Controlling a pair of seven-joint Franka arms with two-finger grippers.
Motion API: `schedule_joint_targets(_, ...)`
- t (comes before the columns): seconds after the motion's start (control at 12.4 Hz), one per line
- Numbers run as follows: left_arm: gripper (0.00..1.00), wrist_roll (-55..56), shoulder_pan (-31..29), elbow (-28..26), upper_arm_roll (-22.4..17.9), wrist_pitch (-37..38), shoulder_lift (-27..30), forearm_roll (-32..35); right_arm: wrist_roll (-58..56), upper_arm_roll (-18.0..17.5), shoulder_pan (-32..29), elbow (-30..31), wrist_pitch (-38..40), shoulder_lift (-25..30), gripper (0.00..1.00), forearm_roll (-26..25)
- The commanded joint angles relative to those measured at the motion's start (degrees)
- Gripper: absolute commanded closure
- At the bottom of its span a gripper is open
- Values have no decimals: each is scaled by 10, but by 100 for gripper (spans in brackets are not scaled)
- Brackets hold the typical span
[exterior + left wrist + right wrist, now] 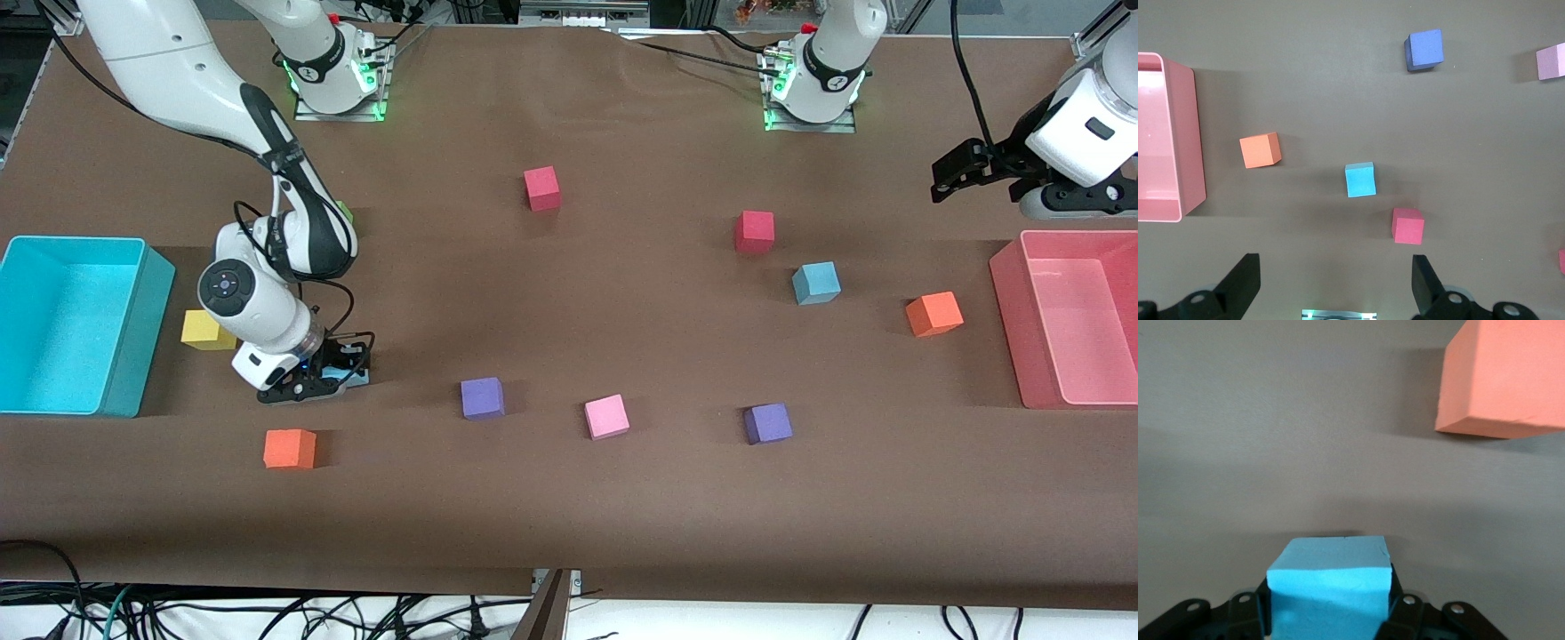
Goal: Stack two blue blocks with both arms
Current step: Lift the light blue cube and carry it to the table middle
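Note:
One light blue block (816,283) sits on the brown table toward the left arm's end; it also shows in the left wrist view (1360,180). My right gripper (322,378) is down at the table near the cyan bin, shut on the other light blue block (1331,587), which its fingers mostly hide in the front view. My left gripper (953,172) is open and empty, held in the air at the left arm's end of the table, next to the pink bin; its fingers (1245,273) stand wide apart.
Cyan bin (133,329) and pink bin (1009,311) stand at the table's two ends. A yellow cube (203,329) and an orange cube (289,448) lie close to my right gripper. Two purple cubes (482,397) (767,423), a pink (606,416), two red (541,188) (754,231) and another orange (933,314) are scattered.

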State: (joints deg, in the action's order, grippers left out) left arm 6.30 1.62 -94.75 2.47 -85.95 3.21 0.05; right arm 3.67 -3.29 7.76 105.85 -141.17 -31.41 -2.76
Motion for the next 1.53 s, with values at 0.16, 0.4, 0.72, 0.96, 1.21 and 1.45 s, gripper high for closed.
schedule_joint_targets(0.16, 0, 6, 1, 15, 1, 11, -7, 14, 2, -1, 37, -105, 243, 56, 75, 6)
schedule_joint_targets(0.4, 0, 6, -2, 15, -2, 11, -9, 14, 62, -1, 111, -192, 303, 26, 71, 30)
schedule_joint_targets(0.72, 0, 6, -3, 16, 0, 10, -11, 13, 252, -1, 215, -277, 298, -46, 71, 48)
schedule_joint_targets(0.96, 0, 6, -3, 17, 1, 10, -11, 13, 372, -1, 290, -390, 295, -149, 71, 42)
schedule_joint_targets(1.21, 0, 5, -3, 16, 1, 10, -12, 13, 428, -1, 328, -400, 211, -204, 71, 25)
schedule_joint_targets(1.45, 0, 5, -3, 17, 0, 9, -16, 14, 435, -1, 334, -399, 167, -231, 70, 9)
